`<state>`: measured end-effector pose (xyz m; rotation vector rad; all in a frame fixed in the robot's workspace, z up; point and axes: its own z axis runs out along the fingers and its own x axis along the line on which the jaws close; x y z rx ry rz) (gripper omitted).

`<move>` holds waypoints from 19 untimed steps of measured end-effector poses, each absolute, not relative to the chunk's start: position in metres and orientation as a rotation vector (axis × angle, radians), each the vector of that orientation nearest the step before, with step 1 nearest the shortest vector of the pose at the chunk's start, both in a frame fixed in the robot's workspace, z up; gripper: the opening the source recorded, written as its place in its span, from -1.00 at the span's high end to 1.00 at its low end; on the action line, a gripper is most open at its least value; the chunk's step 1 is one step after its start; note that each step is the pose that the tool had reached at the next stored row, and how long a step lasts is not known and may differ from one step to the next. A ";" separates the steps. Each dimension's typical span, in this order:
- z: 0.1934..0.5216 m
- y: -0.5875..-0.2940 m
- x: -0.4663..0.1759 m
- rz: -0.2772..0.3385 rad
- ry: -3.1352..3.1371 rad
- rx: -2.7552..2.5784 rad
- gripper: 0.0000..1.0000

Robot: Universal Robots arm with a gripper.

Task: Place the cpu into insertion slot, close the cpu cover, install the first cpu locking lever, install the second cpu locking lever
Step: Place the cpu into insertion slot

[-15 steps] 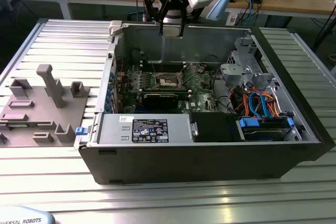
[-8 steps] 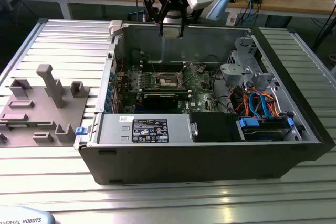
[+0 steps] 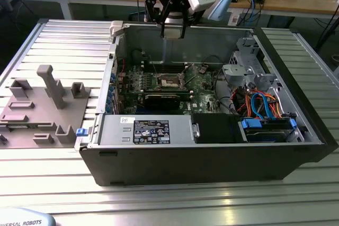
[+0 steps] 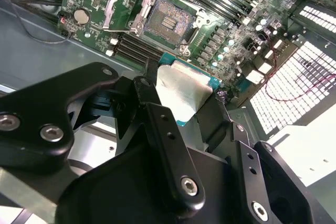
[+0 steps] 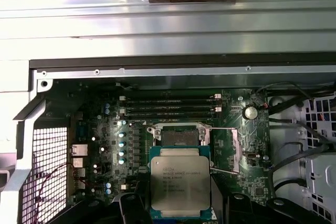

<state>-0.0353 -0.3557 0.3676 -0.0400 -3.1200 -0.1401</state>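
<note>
Black finger links sit closest in the second wrist view, and the gripper's fingers are closed against opposite edges of the cpu, pinching it with its silver top facing up and its green rim showing at the sides. In the first wrist view the cpu sits between the fingertips of the gripper, and its lid carries several lines of etched print. It hangs above the board, apart from the slot, which appears just beyond the chip's edge, with its dark contact field bare inside a silver rim. The second wrist view shows the slot with the cover swung open beside it, a silver frame with a square window. A thin wire lever stands loose next to the slot. Long memory slots run past the slot's far side, and a coin cell sits near them. In the exterior view the gripper hovers over the open case, high above the slot. A sticker with dense print covers the metal box at the case front, and blue and orange cables lie toward the exterior view's right. The case rests on a ribbed table, with a grey fixture on the exterior view's left.
</note>
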 end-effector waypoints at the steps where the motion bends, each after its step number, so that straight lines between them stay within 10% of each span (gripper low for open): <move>1: 0.367 -0.356 -0.035 -0.140 -3.120 -0.040 -0.08; 19: 0.362 -0.356 -0.035 -0.140 -3.120 -0.040 -0.08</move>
